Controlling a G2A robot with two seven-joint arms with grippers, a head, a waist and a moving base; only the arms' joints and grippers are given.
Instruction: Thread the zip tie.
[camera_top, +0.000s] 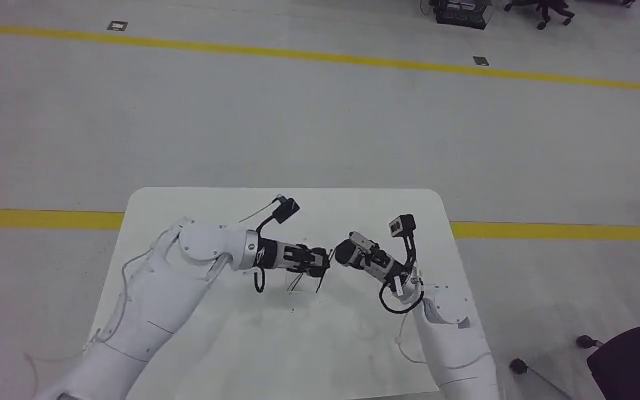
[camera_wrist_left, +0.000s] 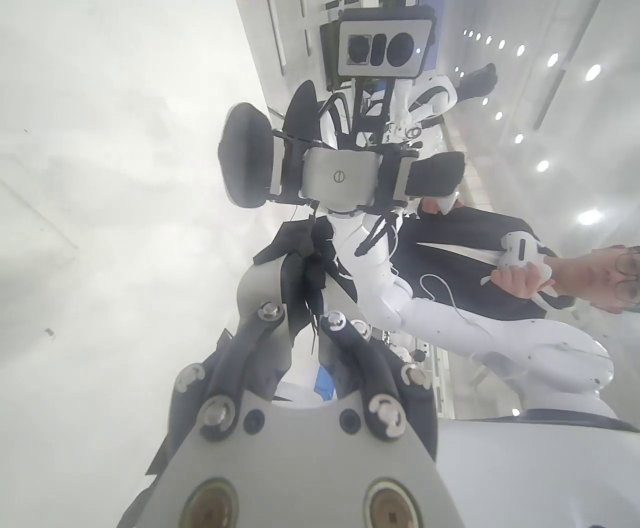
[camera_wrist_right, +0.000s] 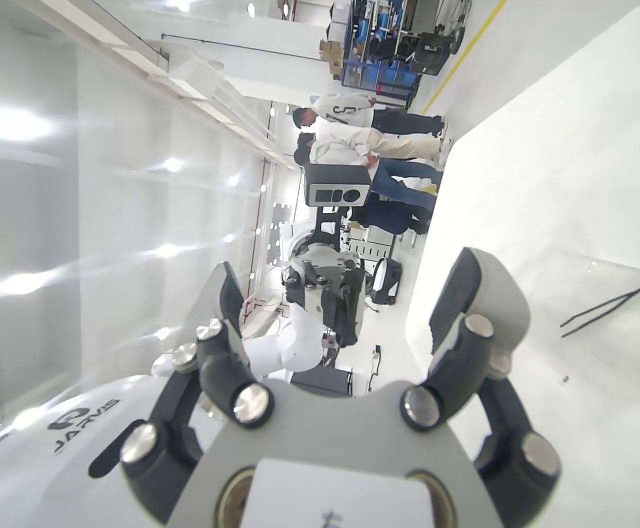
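From the top, the left gripper (camera_top: 320, 262) and the right gripper (camera_top: 345, 251) sit nose to nose over the middle of the counter (camera_top: 400, 210), likely so that one can feed the tie to the other. In the left wrist view, the left gripper is pinched tight on the black zip tie (camera_wrist_left: 294, 280). It holds the tie up off the counter, just in front of the right gripper. In the right wrist view, the right gripper is wide and holds nothing. I think it is ready to catch the tie's end. Two thin black strips (camera_wrist_right: 600, 310) lie on the counter nearby.
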